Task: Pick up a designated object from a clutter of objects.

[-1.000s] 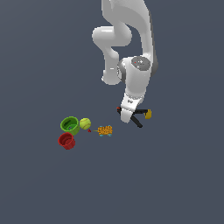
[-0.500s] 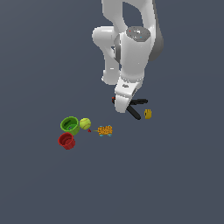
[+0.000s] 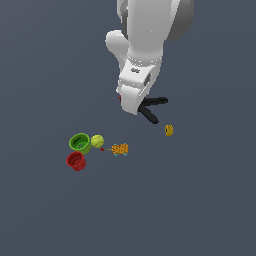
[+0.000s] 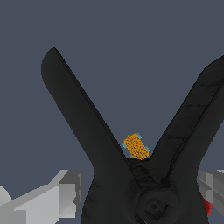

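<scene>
The black spring clamp [image 3: 153, 108] hangs in my gripper [image 3: 133, 106], lifted above the floor. Its two long handles stick out toward the exterior view's right, and a red jaw tip [image 3: 120, 99] peeks out on the other side. In the wrist view the clamp [image 4: 144, 175] fills the picture, its handles spreading in a V. My gripper [image 4: 144, 201] is shut on the clamp's body, with grey fingers [image 4: 57, 194] on either side. The orange spotted item [image 4: 136, 146] shows far below between the handles.
On the floor lie a green cup [image 3: 79, 142], a red cup [image 3: 76, 161], a yellow-green ball [image 3: 97, 141], the orange spotted item [image 3: 120, 149] and a small yellow block [image 3: 169, 130]. They sit below the held clamp, toward the exterior view's left and lower middle.
The arm has risen and come nearer the camera, carrying the clamp up off the floor. The cups, ball, spotted item and yellow block have not moved.
</scene>
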`<control>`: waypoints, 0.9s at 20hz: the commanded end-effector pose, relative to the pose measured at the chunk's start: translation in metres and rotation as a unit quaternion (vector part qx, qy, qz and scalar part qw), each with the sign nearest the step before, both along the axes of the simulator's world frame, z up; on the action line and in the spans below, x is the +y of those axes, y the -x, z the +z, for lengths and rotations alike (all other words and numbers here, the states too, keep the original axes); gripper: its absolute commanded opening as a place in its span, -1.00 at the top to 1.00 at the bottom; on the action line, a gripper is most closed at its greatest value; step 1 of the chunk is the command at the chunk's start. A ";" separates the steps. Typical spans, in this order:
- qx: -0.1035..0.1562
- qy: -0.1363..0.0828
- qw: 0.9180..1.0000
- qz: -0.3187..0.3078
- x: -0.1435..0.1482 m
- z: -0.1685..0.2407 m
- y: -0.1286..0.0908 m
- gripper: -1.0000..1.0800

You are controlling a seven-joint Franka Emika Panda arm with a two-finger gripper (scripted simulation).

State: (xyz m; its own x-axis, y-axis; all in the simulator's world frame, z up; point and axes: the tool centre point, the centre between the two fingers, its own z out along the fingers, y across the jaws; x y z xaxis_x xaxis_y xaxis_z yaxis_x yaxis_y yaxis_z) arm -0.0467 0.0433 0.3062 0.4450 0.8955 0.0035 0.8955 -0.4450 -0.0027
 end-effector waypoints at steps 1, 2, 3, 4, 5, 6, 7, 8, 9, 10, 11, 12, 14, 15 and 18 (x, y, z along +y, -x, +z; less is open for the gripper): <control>0.000 0.000 1.000 0.000 -0.008 0.025 -0.004 1.00; 0.000 0.000 1.000 0.000 -0.011 0.035 -0.006 1.00; 0.000 0.001 1.000 0.000 -0.014 0.044 -0.008 1.00; 0.000 0.001 1.000 0.000 -0.017 0.053 -0.010 1.00; 0.000 0.001 1.000 -0.001 -0.020 0.061 -0.012 1.00; 0.000 0.001 1.000 -0.001 -0.022 0.069 -0.014 1.00; 0.000 0.001 1.000 -0.001 -0.025 0.076 -0.015 1.00; 0.000 0.002 1.000 -0.001 -0.027 0.083 -0.017 1.00; 0.000 0.002 1.000 -0.001 -0.029 0.090 -0.018 1.00; 0.000 0.002 1.000 -0.001 -0.031 0.095 -0.020 1.00; 0.000 0.002 1.000 -0.001 -0.033 0.101 -0.021 1.00; 0.000 0.002 1.000 -0.001 -0.034 0.106 -0.022 1.00; 0.000 0.002 1.000 -0.001 -0.037 0.114 -0.025 1.00; 0.000 0.002 1.000 -0.001 -0.038 0.118 -0.026 1.00; 0.000 0.002 1.000 -0.001 -0.041 0.126 -0.028 1.00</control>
